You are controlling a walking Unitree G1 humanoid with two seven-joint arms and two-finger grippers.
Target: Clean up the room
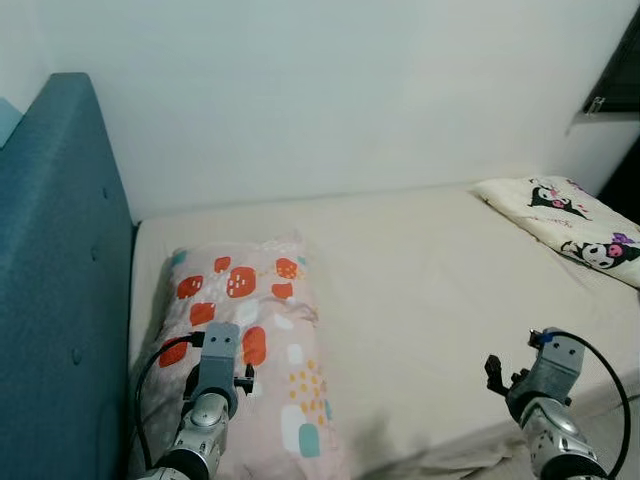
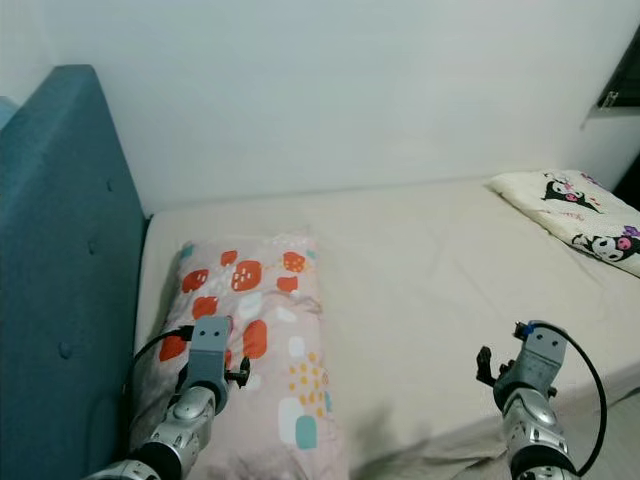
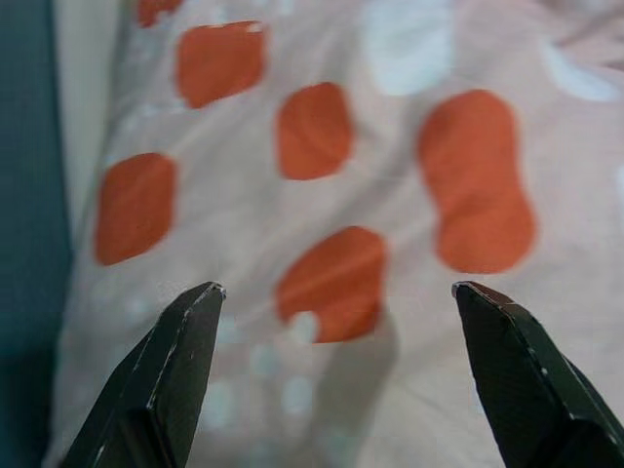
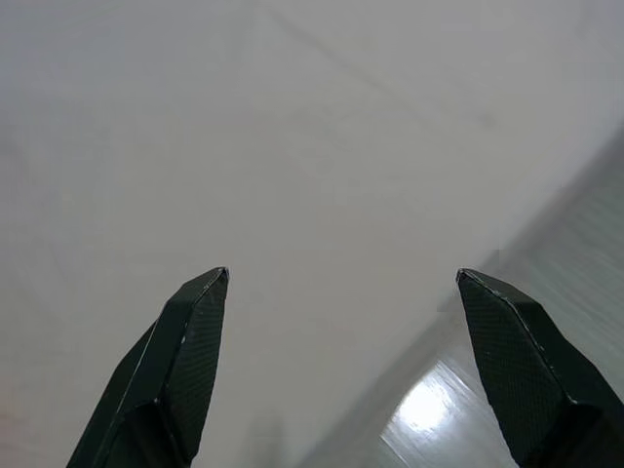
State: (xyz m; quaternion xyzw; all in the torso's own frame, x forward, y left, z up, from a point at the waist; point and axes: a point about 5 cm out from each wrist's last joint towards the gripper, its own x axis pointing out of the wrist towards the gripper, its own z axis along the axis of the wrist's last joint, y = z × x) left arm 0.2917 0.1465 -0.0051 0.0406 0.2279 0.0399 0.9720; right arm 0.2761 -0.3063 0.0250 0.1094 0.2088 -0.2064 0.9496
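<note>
You are looking down at a bed [image 1: 420, 300] covered with a plain cream sheet, set against a white wall [image 1: 330, 90]. A teal padded headboard [image 1: 60, 290] runs along the bed's left edge.

A pink pillow [image 1: 270, 330] printed with orange, white and teal blotches lies at the near left corner of the bed, lengthwise beside the headboard and touching it or nearly so. Its near end reaches the bed's front edge. A second pillow [image 1: 570, 225], white with black cartoon figures, lies at the far right corner, well apart from the first.

Your left gripper [image 3: 336, 292] hovers just above the pink pillow near its front end, with the fingers spread wide and nothing between them. The wrist view looks straight onto the orange blotches. Your right gripper [image 4: 341, 278] hangs over the bed's front edge, toward the right, above bare sheet; its fingers are also spread wide and empty.

The pink pillow is probably the thing to tidy. Judge it as light, soft and floppy. It will sag and fold around whatever grips it, and nothing about it is fragile. The cover looks loosely wrinkled, so the fingers may catch only fabric and let the filling slide. Pinch deep into a corner or along the short near edge, gathering both cover and filling. The other end will likely droop when lifted.
</note>
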